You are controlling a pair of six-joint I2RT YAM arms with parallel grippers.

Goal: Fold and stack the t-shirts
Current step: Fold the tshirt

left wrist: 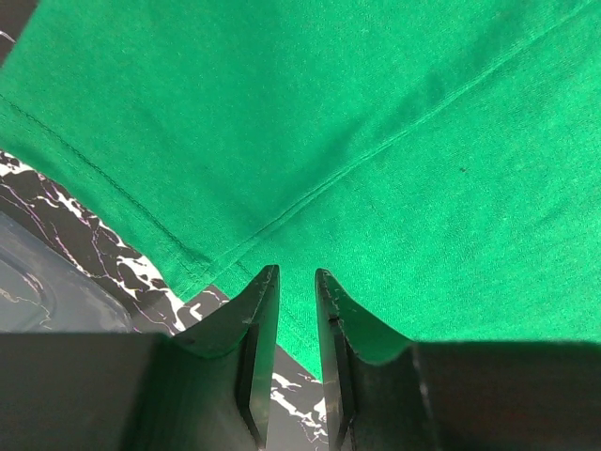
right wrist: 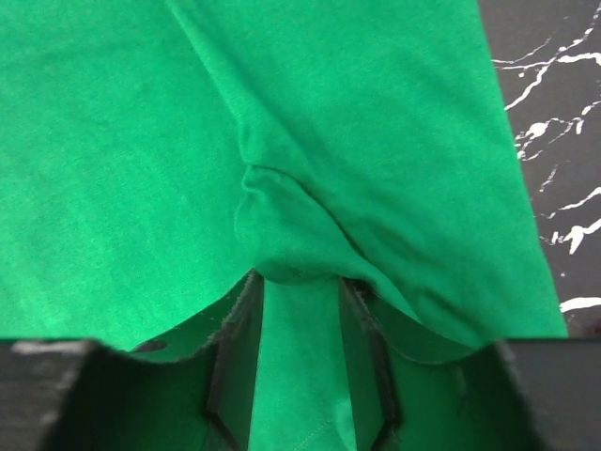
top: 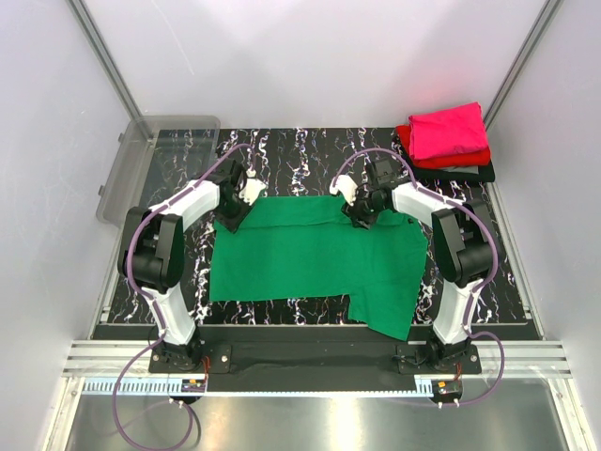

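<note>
The right fingers (right wrist: 239, 329) are closing on a puckered fold of the bright green t-shirt (right wrist: 141, 141), and the cloth runs up between them. They are near the shirt's far edge, right of its middle. The left fingers (left wrist: 263, 319) stand a narrow gap apart at the shirt's far left corner, with green cloth showing in the gap. I cannot tell whether they pinch it. The cloth there lies flat, crossed by a stitched seam.

The green t-shirt is spread across the middle of the black, white-veined tabletop (top: 310, 141), and its right side reaches furthest toward the near edge. In the far right corner sits a stack of folded shirts: the magenta-pink t-shirt (top: 449, 132) on top, the red t-shirt (top: 470, 158) under it and the black t-shirt (top: 465, 173) at the bottom. A clear grey plastic bin (top: 155, 160) sits at the far left corner.
</note>
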